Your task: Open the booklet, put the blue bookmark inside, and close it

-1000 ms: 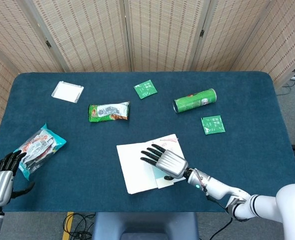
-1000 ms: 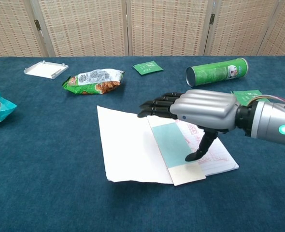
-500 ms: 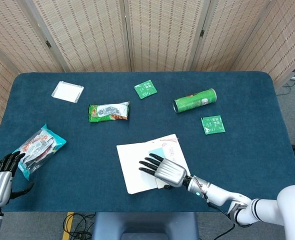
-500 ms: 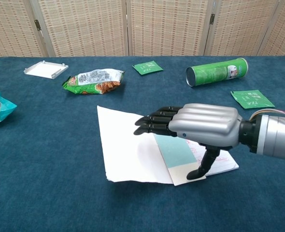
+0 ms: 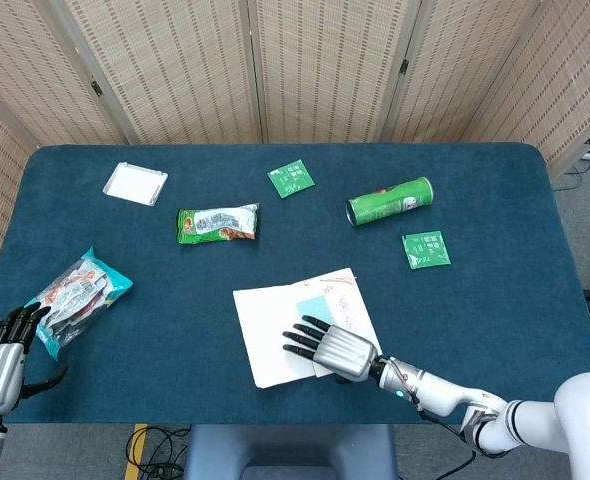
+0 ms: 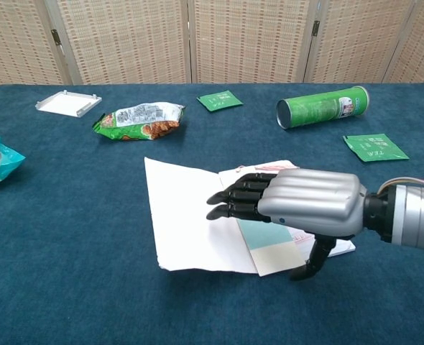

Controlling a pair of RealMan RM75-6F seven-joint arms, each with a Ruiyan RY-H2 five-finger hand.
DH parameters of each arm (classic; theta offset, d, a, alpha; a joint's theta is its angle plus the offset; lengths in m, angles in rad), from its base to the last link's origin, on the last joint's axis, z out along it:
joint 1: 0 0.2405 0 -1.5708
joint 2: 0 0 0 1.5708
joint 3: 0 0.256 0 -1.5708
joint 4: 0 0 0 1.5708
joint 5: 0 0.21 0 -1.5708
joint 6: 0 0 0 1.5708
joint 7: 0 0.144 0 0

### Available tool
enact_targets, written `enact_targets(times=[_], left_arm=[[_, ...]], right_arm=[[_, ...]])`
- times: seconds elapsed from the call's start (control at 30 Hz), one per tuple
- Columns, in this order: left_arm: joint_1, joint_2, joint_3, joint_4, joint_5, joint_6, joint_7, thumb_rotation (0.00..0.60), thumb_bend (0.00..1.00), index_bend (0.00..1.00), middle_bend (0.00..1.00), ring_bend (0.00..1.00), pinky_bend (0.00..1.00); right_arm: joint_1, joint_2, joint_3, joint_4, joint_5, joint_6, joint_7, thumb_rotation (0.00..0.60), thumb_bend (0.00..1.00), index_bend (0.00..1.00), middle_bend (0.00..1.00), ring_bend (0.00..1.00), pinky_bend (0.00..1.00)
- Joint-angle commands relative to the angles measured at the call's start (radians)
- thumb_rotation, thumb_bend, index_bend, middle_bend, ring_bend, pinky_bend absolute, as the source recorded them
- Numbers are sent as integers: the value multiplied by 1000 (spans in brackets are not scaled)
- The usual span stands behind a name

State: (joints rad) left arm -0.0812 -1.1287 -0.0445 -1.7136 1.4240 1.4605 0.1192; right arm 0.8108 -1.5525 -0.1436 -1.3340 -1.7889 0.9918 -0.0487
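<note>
- Presently the right hand (image 6: 309, 210) hovers palm-down over the near edge of the open booklet (image 6: 197, 219), fingers (image 6: 233, 203) extended flat and slightly apart toward the left page, thumb hanging down just off the booklet's near right corner; it holds nothing.
- Right forearm comes in low from the near right table edge, roughly level with the tabletop.
- Blue bookmark (image 6: 269, 235) lies on the booklet's right page, partly covered by the hand; its pale lower end shows at the near edge.
- Left hand (image 5: 0, 355) sits at the near left corner of the table (image 5: 495, 300), fingers loosely curled, empty, beside a teal snack bag (image 5: 75, 295).
- Farther back: green snack packet (image 6: 136, 119), green can (image 6: 321, 106) on its side, two green sachets (image 6: 220, 100) (image 6: 375, 146), white lid (image 6: 68, 103).
</note>
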Motion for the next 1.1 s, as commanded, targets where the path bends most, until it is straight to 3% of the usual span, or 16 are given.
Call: enact_targets(times=[0.03, 1.1], left_arm=[[1, 1, 1, 1, -3, -1, -1, 600, 239, 146, 109, 91, 163], [3, -5, 3, 16, -8, -8, -6, 600, 239, 146, 108, 91, 163]], right_arm=[[-5, -11, 1, 11, -3, 3, -2, 600, 0, 0, 0, 0, 0], [-5, -87, 12, 134, -31, 26, 9, 600, 0, 0, 0, 0, 0]])
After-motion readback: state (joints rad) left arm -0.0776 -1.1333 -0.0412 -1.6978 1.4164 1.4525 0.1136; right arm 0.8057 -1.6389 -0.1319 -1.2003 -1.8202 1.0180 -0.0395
